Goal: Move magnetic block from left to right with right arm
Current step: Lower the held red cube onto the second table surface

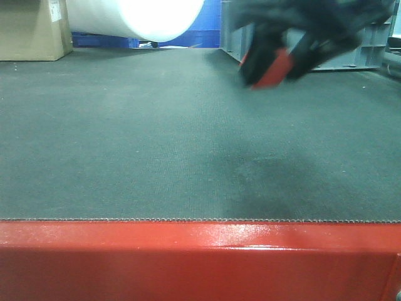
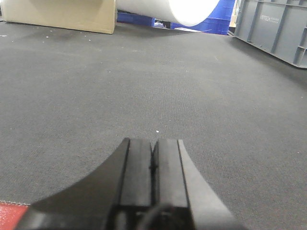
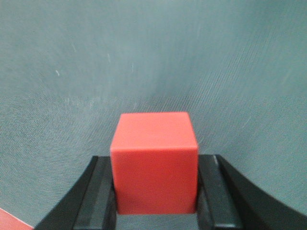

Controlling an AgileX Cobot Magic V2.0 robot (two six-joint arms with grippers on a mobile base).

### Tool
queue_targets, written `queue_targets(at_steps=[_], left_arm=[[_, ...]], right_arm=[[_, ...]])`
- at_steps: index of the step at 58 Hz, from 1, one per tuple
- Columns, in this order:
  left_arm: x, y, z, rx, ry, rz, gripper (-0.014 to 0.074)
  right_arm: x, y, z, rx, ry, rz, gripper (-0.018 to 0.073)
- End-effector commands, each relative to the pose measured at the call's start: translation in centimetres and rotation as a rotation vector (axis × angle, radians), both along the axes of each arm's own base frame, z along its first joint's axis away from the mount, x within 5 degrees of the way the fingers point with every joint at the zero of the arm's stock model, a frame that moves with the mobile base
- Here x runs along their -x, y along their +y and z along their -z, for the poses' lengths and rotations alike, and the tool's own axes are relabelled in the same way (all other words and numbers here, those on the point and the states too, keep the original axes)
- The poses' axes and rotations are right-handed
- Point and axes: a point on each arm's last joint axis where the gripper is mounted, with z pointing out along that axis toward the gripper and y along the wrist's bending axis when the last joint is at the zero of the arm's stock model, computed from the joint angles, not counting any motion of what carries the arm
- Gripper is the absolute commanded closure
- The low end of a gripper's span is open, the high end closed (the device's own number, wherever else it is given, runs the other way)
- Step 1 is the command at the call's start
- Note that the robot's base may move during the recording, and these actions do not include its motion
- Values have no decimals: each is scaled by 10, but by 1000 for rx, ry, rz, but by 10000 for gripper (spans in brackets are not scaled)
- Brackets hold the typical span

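Right gripper (image 3: 154,191) pinching one magnetic block (image 3: 154,163) | left gripper (image 2: 153,165) pressed together

Right pincer (image 1: 276,66) hangs above the surface (image 1: 125,157), toward the far right corner, block (image 3: 154,163) wedged between its fingers (image 3: 96,201), clear of the mat. Left pincer (image 2: 153,158) is raised at the near edge, jaws pressed together, nothing between. Along the far edge: box (image 1: 31,28) at the left corner, roll (image 1: 144,15) right of it, crate (image 2: 273,28) at the right corner.
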Motion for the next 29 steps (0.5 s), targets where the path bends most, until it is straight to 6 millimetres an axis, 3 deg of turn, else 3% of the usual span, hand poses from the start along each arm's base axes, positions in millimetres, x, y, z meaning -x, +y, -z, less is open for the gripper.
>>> queue_targets(at_steps=[1, 14, 29], left_arm=[[1, 0, -5, 9, -87, -2, 713], [1, 0, -5, 9, -87, -2, 713], [1, 0, -5, 9, -87, -2, 713]], right_arm=[[-9, 10, -20, -65, 42, 91, 282], [-30, 32, -9, -41, 287, 209, 282], [-56, 65, 3, -72, 425, 216, 282]])
